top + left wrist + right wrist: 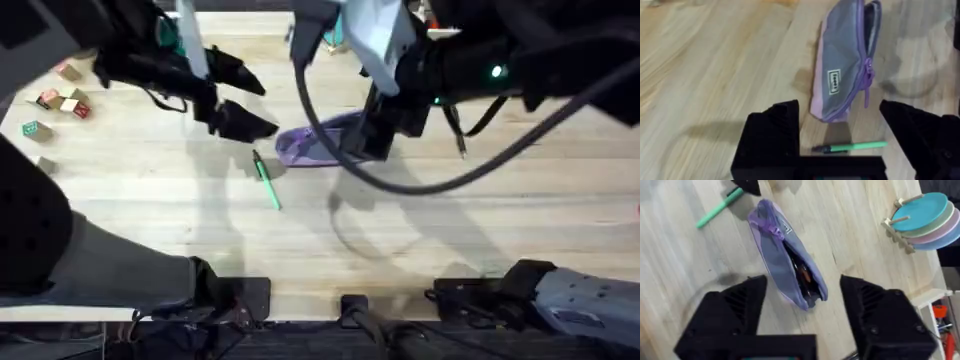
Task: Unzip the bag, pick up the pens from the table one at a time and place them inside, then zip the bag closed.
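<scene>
From the overhead camera, the bag (pixel 312 143) lies on the pale plank surface (pixel 450 210) a little beyond the middle, partly covered by the right arm. The green pen (pixel 266 181) lies just nearer and to the left of it, apart from the bag, its dark end pointing away from the arm bases. The left end effector (pixel 250 107) hangs over the surface left of the bag, its two black fingers spread wide with nothing between them. The right end effector (pixel 365 140) sits over the bag's right part; from here its fingers cannot be told apart. A few small coloured blocks (pixel 58 100) lie at the far left.

From the left wrist camera, the left end effector (pixel 840 130) stands wide and empty, above the green pen (pixel 850 147) and one end of the bag (pixel 840 65). The zipper pull (pixel 867 75) hangs near that end, and the opening gapes along the top edge.

From the right wrist camera, the right end effector (pixel 802 307) is spread wide and holds nothing, with the bag (pixel 785 260) below the gap. The bag's zipper is open and a dark pen (pixel 802 275) lies inside. The green pen (pixel 720 209) lies on the surface beyond the bag's zipper-pull end. A rack of coloured plates (pixel 922 217) stands off to one side.
</scene>
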